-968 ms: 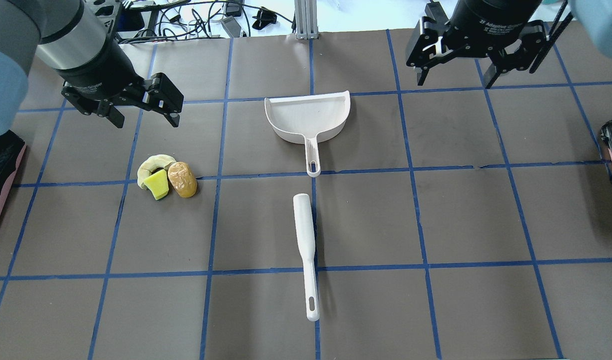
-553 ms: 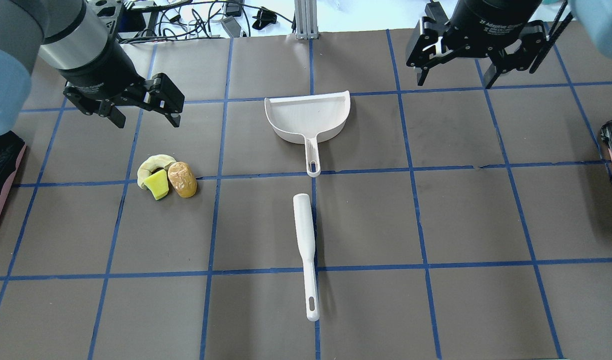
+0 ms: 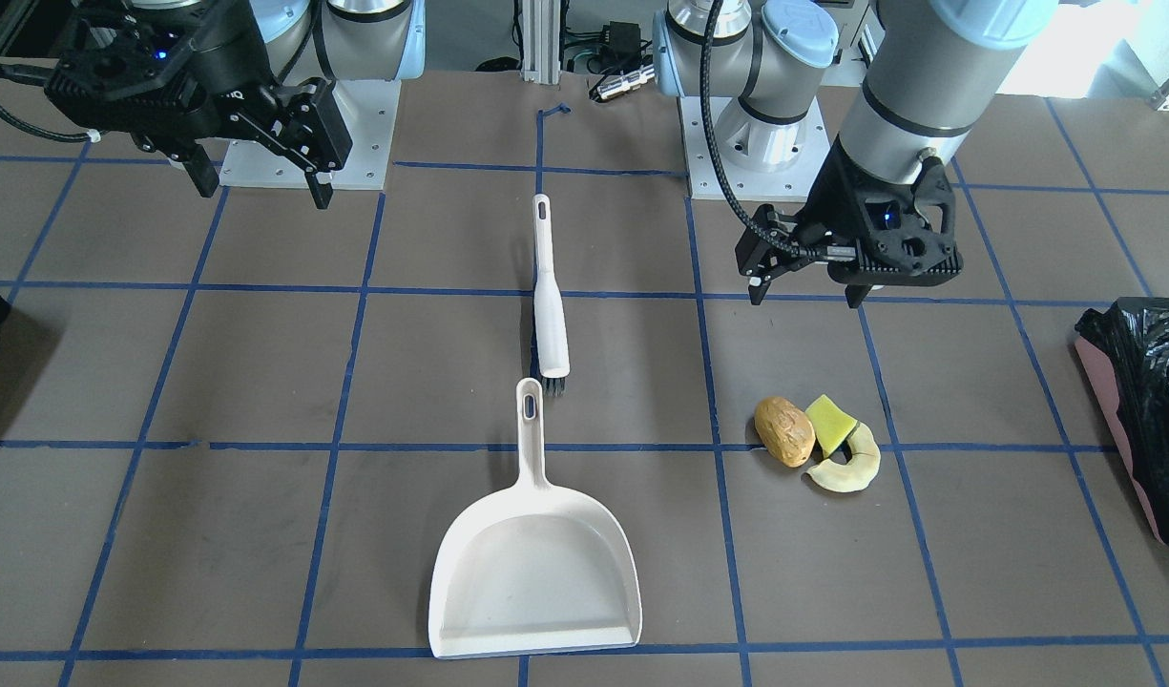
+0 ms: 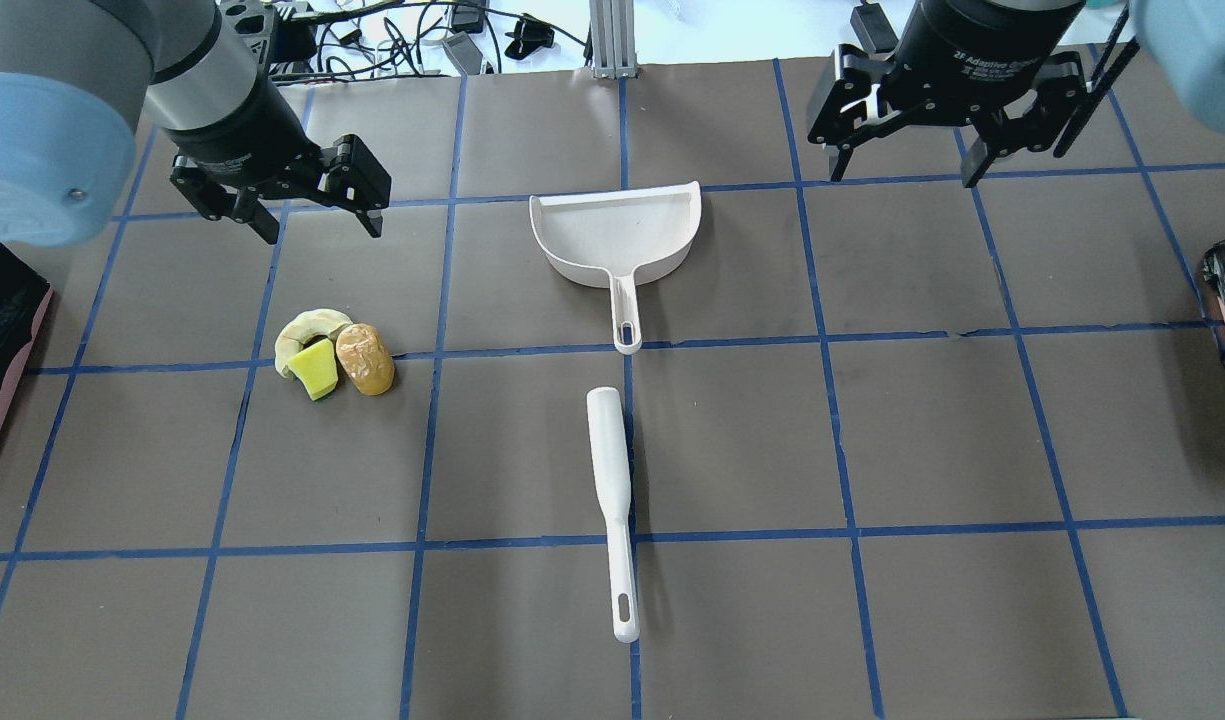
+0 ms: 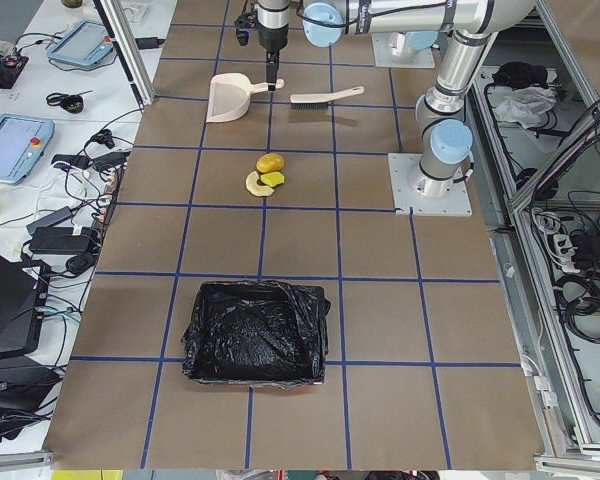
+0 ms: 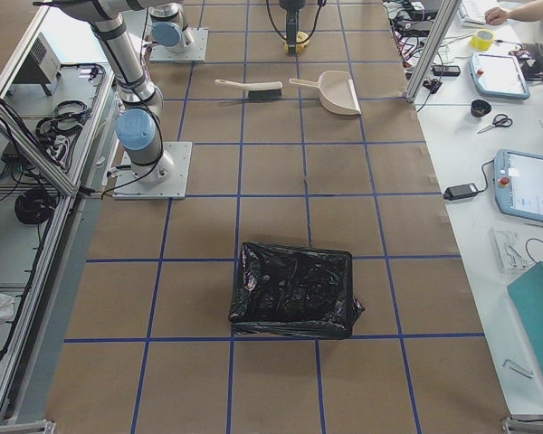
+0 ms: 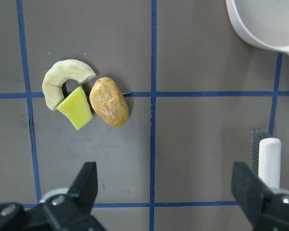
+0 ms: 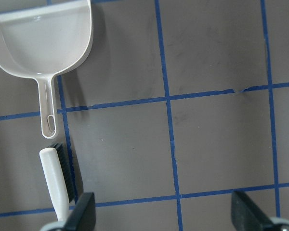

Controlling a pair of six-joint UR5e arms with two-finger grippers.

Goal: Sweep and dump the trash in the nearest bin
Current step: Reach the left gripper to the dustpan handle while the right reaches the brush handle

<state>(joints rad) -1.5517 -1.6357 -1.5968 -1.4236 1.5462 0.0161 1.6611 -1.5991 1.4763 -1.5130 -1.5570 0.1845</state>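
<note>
Far left edge of the overhead view: bin (image 4: pixel 2 340); upper left, left hand (image 4: pixel 322 230) fingers apart, empty, above the trash (image 4: pixel 332 358); centre, dustpan (image 4: pixel 617 235) and brush (image 4: pixel 612 500) ungrasped; upper right, right hand (image 4: pixel 902 172) apart, empty. Step: reaching for tools; next, probably grasp both handles

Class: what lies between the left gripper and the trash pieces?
Only bare table crossed by blue tape separates the left gripper and the trash, seen best in the left wrist view.
</note>
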